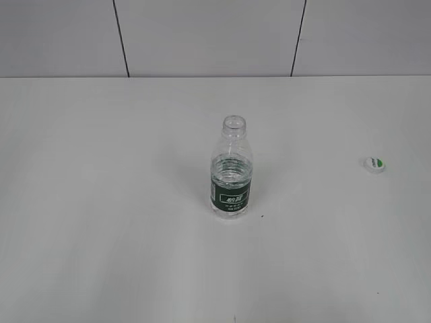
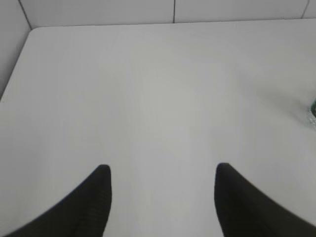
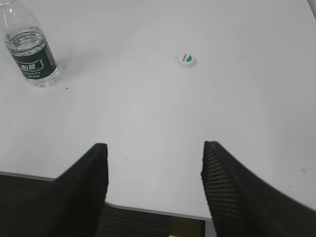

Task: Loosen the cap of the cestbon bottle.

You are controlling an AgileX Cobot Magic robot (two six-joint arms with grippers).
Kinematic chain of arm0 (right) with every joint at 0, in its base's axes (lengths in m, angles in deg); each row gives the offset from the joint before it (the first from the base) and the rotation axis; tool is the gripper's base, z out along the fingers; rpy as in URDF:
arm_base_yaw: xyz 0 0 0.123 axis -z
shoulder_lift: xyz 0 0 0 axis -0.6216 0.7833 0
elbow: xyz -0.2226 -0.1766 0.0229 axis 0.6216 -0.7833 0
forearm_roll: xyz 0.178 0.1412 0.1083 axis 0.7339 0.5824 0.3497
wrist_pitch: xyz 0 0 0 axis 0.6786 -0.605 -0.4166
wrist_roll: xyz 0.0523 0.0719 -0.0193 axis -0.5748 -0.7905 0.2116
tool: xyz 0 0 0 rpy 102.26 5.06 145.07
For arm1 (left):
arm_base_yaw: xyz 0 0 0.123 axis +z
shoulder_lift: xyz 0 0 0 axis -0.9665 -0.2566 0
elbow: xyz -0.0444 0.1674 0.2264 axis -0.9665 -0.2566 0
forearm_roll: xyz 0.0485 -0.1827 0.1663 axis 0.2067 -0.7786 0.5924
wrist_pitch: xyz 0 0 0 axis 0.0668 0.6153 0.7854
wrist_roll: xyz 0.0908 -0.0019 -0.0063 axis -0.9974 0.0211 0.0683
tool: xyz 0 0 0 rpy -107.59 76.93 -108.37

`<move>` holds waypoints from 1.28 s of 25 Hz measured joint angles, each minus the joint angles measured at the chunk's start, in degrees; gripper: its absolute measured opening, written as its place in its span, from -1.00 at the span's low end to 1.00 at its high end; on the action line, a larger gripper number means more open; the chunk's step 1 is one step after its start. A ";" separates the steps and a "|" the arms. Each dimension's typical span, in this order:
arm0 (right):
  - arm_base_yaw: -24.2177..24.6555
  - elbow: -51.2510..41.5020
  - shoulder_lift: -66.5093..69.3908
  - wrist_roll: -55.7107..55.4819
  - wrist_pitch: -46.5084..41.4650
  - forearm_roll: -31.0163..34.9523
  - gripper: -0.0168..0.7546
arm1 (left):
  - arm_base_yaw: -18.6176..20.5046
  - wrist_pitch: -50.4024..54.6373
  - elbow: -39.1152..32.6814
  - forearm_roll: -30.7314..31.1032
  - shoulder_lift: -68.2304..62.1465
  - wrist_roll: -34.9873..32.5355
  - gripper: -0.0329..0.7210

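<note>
The cestbon bottle [image 1: 231, 171] stands upright in the middle of the white table [image 1: 101, 202], its neck bare and open. It also shows at the top left of the right wrist view [image 3: 30, 49], and a sliver shows at the right edge of the left wrist view [image 2: 312, 111]. The white cap [image 1: 375, 164] with its green mark lies on the table to the right, apart from the bottle, and shows in the right wrist view [image 3: 187, 59]. My left gripper [image 2: 163, 170] is open and empty over bare table. My right gripper [image 3: 154, 148] is open and empty near the table's front edge.
A white panelled wall [image 1: 202, 33] runs behind the table. The table's front edge [image 3: 148, 210] shows in the right wrist view with dark floor below. The table's far left corner [image 2: 32, 32] shows in the left wrist view.
</note>
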 joint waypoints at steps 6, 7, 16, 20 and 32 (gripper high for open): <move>0.00 0.00 0.00 0.00 0.05 0.00 0.25 | 6.21 -0.04 0.00 0.00 0.00 0.00 0.16; 0.00 0.00 0.00 0.00 0.05 0.00 0.25 | 6.33 -0.04 0.00 0.00 0.00 0.00 0.16; 0.00 0.00 0.00 0.00 0.05 0.00 0.25 | 6.41 -0.06 -0.05 -0.22 0.00 0.00 0.08; 0.00 0.00 0.00 0.00 0.05 -0.02 0.25 | 6.41 -0.06 -0.05 -0.61 0.00 -0.14 0.05; 0.00 0.00 0.00 0.00 0.05 -0.02 0.25 | 6.41 -0.11 -0.05 -8.24 0.00 -8.74 0.04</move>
